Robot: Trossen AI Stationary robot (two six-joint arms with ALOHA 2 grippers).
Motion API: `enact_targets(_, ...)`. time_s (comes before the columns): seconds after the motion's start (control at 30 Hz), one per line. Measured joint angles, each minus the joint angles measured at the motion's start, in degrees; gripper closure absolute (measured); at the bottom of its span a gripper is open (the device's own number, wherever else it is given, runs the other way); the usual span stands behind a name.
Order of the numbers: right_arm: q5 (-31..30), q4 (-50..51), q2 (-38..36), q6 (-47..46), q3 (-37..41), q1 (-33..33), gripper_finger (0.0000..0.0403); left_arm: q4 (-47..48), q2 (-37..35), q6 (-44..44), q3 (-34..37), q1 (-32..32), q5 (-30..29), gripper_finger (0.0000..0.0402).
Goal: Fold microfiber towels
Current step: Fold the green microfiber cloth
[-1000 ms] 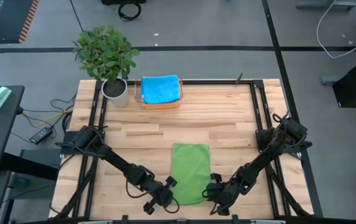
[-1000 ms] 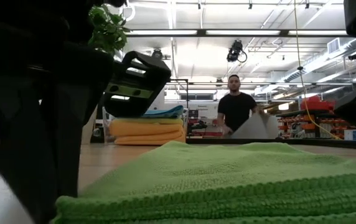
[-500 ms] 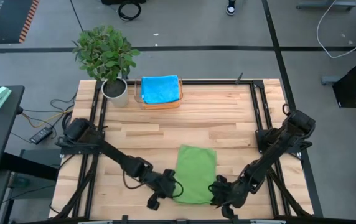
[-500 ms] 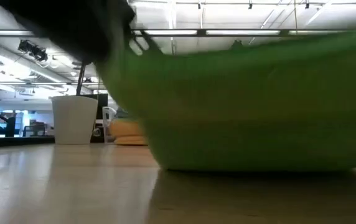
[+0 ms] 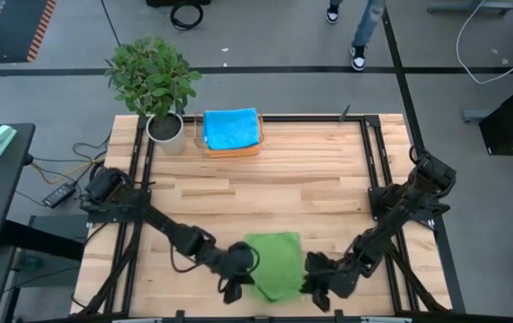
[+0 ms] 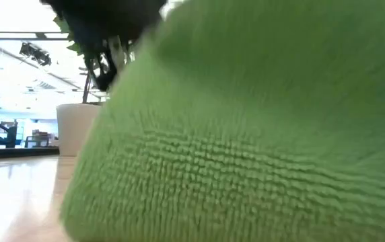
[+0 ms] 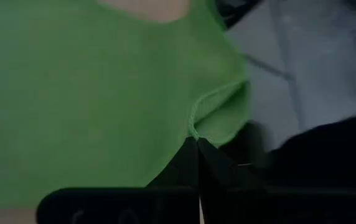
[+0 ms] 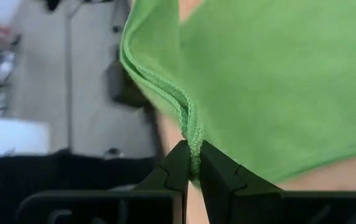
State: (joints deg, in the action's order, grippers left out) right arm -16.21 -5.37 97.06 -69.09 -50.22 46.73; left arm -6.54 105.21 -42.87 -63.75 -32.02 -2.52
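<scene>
**Green towel held at both near corners**

We see a basket of folded orange towels [image 5: 232,149] at the far edge of the wooden surface [image 5: 310,179], carrying a folded blue microfiber towel [image 5: 230,127], beside a potted plant [image 5: 153,82]. Near the front edge, the soft green microfiber towel [image 5: 272,263] is pinched by our left gripper [image 5: 236,280] and right gripper [image 5: 314,285], jaws pressed on its corners. The middle boards lie bare.

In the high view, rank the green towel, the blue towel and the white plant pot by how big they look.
1. green towel
2. blue towel; clearly smaller than the green towel, which is part lifted
3. white plant pot; clearly smallest
</scene>
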Motion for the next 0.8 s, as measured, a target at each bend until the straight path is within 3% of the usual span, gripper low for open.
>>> enact_targets(0.27, 0.4, 14.6, -2.5, 1.9, 0.0, -10.7, 0.0364, 19.2, -1.9, 5.2, 0.1, 4.7, -0.9, 0.0401)
enact_targets(0.53, 9.0, 19.6, -4.2, 9.6, 0.0, -22.0, 0.0364, 25.2, -6.6, 19.1, 0.0, 12.8, -2.4, 0.0401)
enact_targets(0.8, 11.8, 23.8, -4.2, 6.1, 0.0, -22.8, 0.0364, 24.7, -3.9, 24.0, 0.6, 17.6, 1.3, 0.0401)
